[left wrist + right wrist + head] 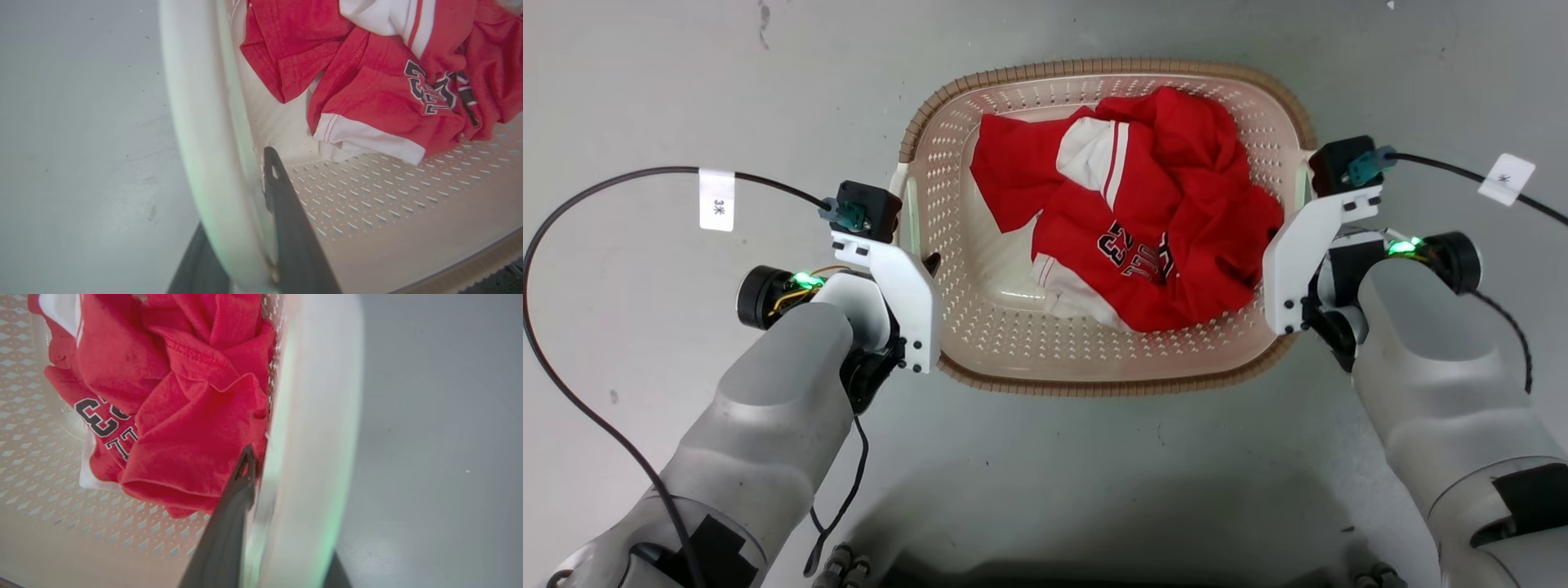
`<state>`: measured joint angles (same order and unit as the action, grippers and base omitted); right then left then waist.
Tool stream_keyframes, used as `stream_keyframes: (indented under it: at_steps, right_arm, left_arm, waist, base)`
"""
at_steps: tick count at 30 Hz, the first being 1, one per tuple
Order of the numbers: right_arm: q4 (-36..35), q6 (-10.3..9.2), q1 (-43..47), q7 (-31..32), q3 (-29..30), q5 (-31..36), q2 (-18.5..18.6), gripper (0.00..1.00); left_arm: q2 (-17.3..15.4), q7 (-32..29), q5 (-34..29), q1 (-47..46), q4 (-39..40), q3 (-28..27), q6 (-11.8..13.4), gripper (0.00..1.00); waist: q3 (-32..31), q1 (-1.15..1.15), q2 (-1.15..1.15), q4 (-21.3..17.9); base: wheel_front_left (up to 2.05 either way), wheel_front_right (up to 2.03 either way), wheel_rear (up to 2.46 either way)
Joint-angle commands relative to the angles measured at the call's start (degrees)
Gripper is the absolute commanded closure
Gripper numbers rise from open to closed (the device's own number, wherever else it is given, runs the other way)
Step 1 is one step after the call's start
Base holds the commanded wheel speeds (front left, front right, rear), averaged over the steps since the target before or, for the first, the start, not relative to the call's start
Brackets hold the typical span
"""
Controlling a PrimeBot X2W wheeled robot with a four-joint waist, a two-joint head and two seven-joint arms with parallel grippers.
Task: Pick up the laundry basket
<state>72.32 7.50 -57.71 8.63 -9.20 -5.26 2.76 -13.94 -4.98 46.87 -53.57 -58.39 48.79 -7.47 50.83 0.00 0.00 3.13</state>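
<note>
Here, from the jaws outward:

- The left gripper (239,237) is clenched on the laundry basket (1094,69). The left wrist view shows its inner finger (286,212) lying against the basket-side face of the white left handle (204,143), and its outer finger (200,265) on the handle's far side.
- The right gripper (286,547) grips the white right handle (318,416) the same way. In the right wrist view one dark finger (229,531) is inside the basket wall, touching the handle, and the tip of the other (333,573) peeks out beyond it.
- The head view hides most of this under the white wrist brackets. It alone shows both pale forearms flanking the basket, one at each short side.
- A crumpled red-and-white jersey (1160,220) with black lettering lies inside the basket, bunched toward the right handle and pressing on the inner finger there.
- The basket is over the grey floor (1045,474), between the two arms. I cannot tell whether it touches the floor.
- Black cables with white tags (716,200) arc away from the basket on both sides.
</note>
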Motion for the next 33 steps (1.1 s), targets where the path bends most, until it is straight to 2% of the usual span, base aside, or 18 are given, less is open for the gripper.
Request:
stream_keyframes:
  at_steps: [1, 10, 19, 20, 21, 28, 33]
  right_arm:
    - [0.2, -0.02, 0.0, 0.9, -0.9, -0.9, 0.2, 1.0]
    - [0.7, -0.01, 3.3, 11.6, -7.2, -6.9, 0.1, 1.0]
    - [0.3, -0.02, 7.0, 22.6, -13.1, -12.8, 0.2, 1.0]
    - [0.7, -0.02, 9.0, 25.9, -14.8, -13.3, 0.3, 1.0]
    - [0.7, -0.02, 9.5, 27.1, -15.2, -13.7, 0.4, 1.0]
    - [-1.0, -0.02, 12.9, 33.5, -18.5, -17.5, 0.5, 1.0]
    - [-2.8, -0.02, 15.3, 36.9, -20.6, -20.4, 0.6, 1.0]
  left_arm:
    - [-0.8, -0.5, 0.7, -0.7, 0.5, 1.2, 0.0, 1.0]
    - [-3.0, -6.4, 8.7, 1.6, 4.3, 7.2, -0.1, 1.0]
    - [-8.0, -14.4, 18.1, 4.6, 9.6, 12.4, -0.1, 1.0]
    - [-9.2, -16.7, 20.5, 6.0, 10.0, 13.9, -0.1, 1.0]
    - [-9.5, -17.6, 21.3, 6.4, 10.1, 14.3, -0.1, 1.0]
    - [-11.7, -26.5, 26.5, 10.4, 11.7, 18.4, -0.1, 1.0]
    - [-12.4, -29.0, 29.4, 12.5, 11.9, 19.2, -0.1, 1.0]
  waist:
    - [-0.9, 0.0, 0.0, -0.1]
    - [-9.3, 0.0, 0.0, -1.4]
    - [-22.5, 0.0, 0.0, -3.3]
    - [-27.1, 0.0, 0.0, -3.8]
    - [-28.4, 0.0, 0.0, -4.0]
    - [-36.5, 0.0, 0.0, -5.4]
    - [-40.4, 0.0, 0.0, -5.8]
  base:
    - [0.0, 0.0, 0.0]
    - [0.0, 0.0, 0.0]
    - [0.0, 0.0, 0.0]
    - [0.0, 0.0, 0.0]
    - [0.0, 0.0, 0.0]
    - [0.0, 0.0, 0.0]
    - [0.0, 0.0, 0.0]
